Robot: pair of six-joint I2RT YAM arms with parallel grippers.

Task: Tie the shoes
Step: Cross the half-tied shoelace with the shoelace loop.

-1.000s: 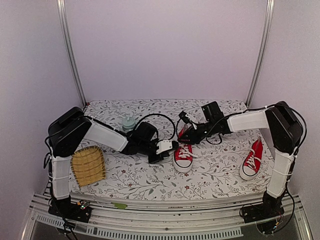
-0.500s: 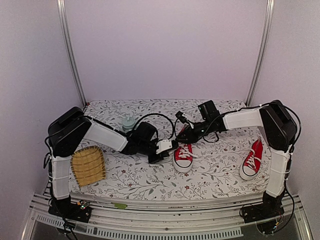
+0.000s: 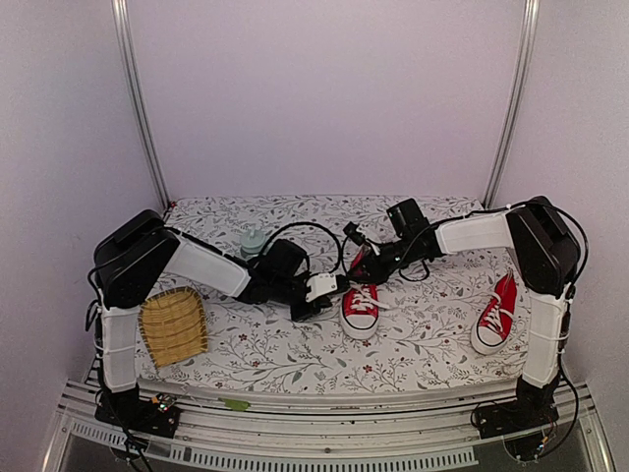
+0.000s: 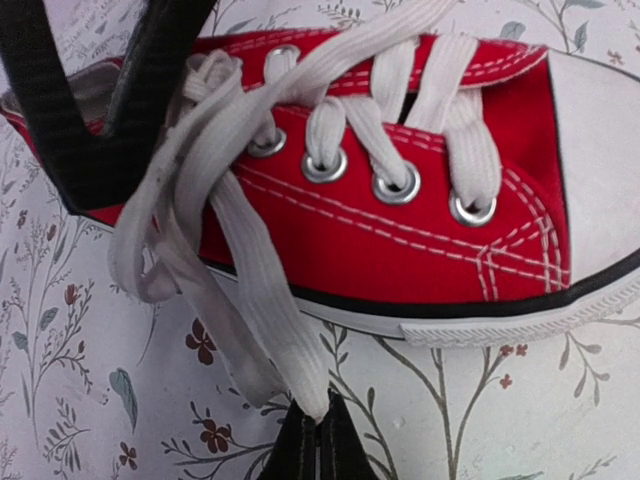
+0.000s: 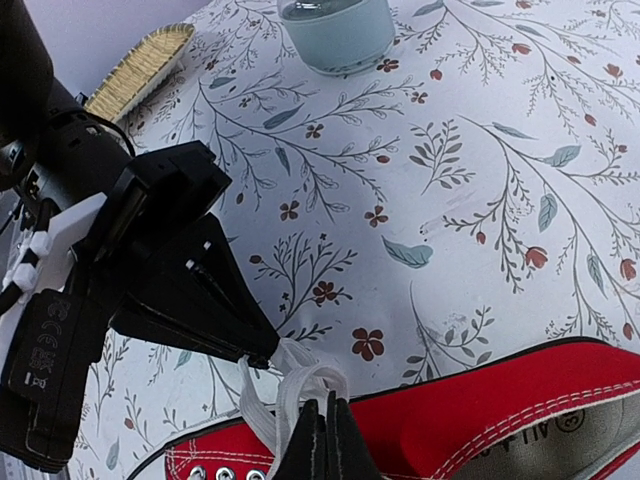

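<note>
One red shoe (image 3: pixel 361 307) with a white toe cap lies mid-table, toe toward the arms. Its white laces (image 4: pixel 255 300) hang loose over its side. My left gripper (image 4: pixel 320 418) is shut on a lace end beside the sole (image 4: pixel 500 320). From the far side, my right gripper (image 5: pixel 326 408) is shut on a lace loop (image 5: pixel 312 378) above the shoe's tongue. The two grippers sit close together, left gripper (image 3: pixel 329 285) beside the shoe and right gripper (image 3: pixel 360 260) over its heel end. The other shoe (image 3: pixel 494 313) lies apart at the right, laces undone.
A pale green cup (image 3: pixel 254 242) stands behind the left arm, also seen as a cup (image 5: pixel 335 30) in the right wrist view. A woven bamboo mat (image 3: pixel 173 326) lies at the front left. The floral cloth (image 3: pixel 413 344) covers the table.
My right gripper has closed, going from open to shut on the lace loop, and its arm has shifted slightly left. The left gripper has held its lace end still.
</note>
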